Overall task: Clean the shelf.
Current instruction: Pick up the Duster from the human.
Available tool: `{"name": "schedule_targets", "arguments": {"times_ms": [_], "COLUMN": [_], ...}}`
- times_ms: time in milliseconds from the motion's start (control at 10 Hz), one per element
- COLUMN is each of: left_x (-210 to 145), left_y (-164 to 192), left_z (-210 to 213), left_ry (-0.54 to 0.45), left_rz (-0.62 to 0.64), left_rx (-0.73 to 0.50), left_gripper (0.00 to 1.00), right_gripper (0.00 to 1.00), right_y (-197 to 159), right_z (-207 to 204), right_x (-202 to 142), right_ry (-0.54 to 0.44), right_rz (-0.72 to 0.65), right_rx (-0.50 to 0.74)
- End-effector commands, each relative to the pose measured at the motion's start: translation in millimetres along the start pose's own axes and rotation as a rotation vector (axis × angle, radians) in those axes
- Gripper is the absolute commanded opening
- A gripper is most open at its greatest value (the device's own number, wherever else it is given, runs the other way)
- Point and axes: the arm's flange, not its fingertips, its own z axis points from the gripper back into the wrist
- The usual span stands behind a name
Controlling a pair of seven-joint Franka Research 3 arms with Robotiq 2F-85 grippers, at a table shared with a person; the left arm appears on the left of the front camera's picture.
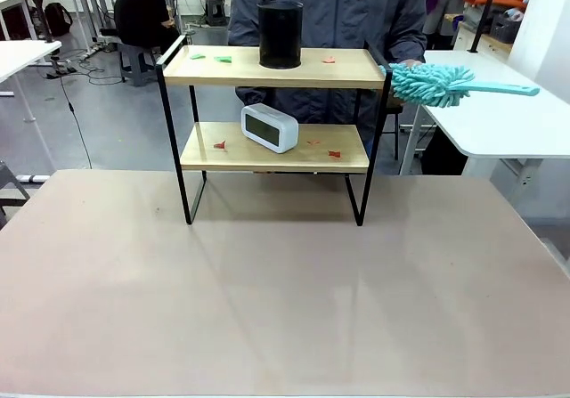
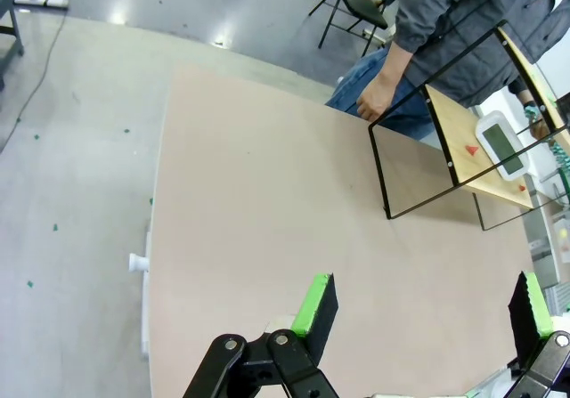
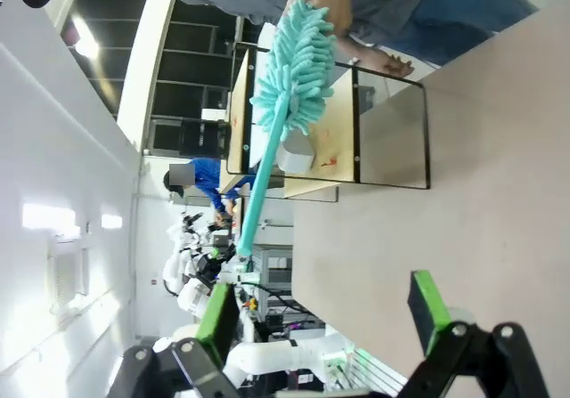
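The shelf (image 1: 240,73) stands at the far middle of the table, two wooden boards in a black frame. Its top board carries a black cylinder (image 1: 280,35), green scraps (image 1: 222,59) and a red scrap (image 1: 329,60). A white clock (image 1: 269,127) and red scraps (image 1: 334,154) lie on the lower board. A person behind the shelf holds a teal duster (image 1: 432,85) by its fluffy head at the shelf's right end, handle pointing right. My left gripper (image 2: 423,313) is open over bare table, far from the shelf (image 2: 463,149). My right gripper (image 3: 321,322) is open, facing the duster (image 3: 298,60) and shelf (image 3: 392,131).
The beige table (image 1: 285,291) stretches bare in front of the shelf. A white table (image 1: 499,122) stands at the right behind it. One hand of the person (image 2: 374,100) hangs by the table's far edge. Another person sits at a desk far back left.
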Motion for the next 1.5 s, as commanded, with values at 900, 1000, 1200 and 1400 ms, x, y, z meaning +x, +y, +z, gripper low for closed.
{"name": "schedule_targets", "arguments": {"times_ms": [900, 1000, 1200, 1400], "left_x": [1.6, 1.6, 1.6, 1.6], "left_y": [2.1, 2.1, 2.1, 2.1], "left_z": [-1.4, -1.4, -1.4, -1.4], "left_ry": [-0.019, -0.019, -0.019, -0.019], "left_rz": [-0.025, -0.025, -0.025, -0.025], "left_rx": [-0.019, -0.019, -0.019, -0.019], "left_gripper": [1.0, 1.0, 1.0, 1.0], "right_gripper": [1.0, 1.0, 1.0, 1.0], "right_y": [17.2, 20.0, 20.0, 17.0], "right_z": [-171.0, -175.9, -181.3, -181.9], "right_x": [85.5, 85.4, 87.3, 93.1], "right_ry": [0.278, 0.306, 0.346, 0.381], "right_rz": [-0.245, -0.256, -0.306, -0.395], "right_rx": [0.149, 0.163, 0.185, 0.177]}}
